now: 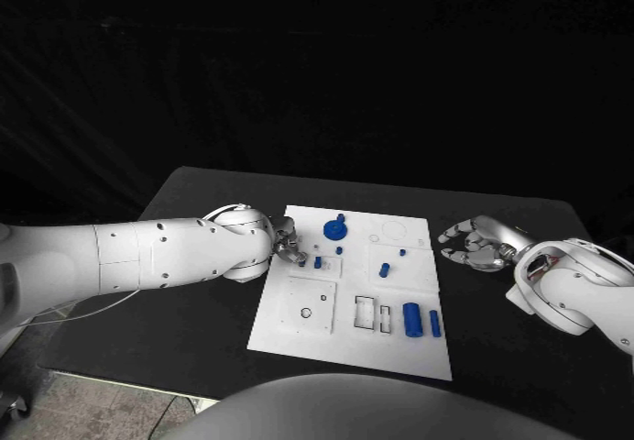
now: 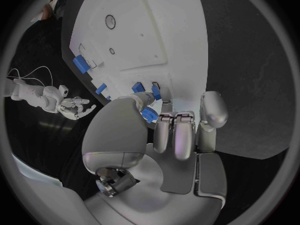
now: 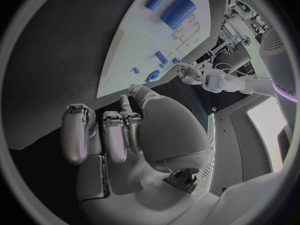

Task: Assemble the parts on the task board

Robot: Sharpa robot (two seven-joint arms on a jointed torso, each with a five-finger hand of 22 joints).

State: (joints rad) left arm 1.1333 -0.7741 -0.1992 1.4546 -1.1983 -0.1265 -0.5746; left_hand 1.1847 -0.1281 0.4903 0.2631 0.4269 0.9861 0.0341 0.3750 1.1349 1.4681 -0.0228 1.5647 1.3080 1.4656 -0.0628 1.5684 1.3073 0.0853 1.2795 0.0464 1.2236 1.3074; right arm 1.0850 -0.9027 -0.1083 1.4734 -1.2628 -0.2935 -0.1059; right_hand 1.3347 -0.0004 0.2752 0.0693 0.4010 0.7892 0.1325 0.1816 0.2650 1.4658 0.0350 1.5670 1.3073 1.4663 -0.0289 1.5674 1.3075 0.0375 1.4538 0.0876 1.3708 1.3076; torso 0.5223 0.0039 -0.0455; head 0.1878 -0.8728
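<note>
While the left robot hand (image 1: 284, 249) works at the left edge of the white task board (image 1: 397, 353), its fingers are bunched together on a small blue part (image 2: 147, 114); the left wrist view shows that piece pinched at the fingertips, presumably so it can be steered into a seat nearby. The board lies flat in the middle of the black counter (image 1: 198, 192), which keeps its recesses facing up for insertion. Other blue pieces are spread across it: a round knobbed part (image 1: 337, 228) at the far side, a short peg (image 1: 385, 269) near the middle, and two cylinders (image 1: 413, 320) lying at the near right. The right robot hand (image 1: 475, 243) hangs just right of the board, fingers curled loosely around nothing, seemingly waiting its turn.
</note>
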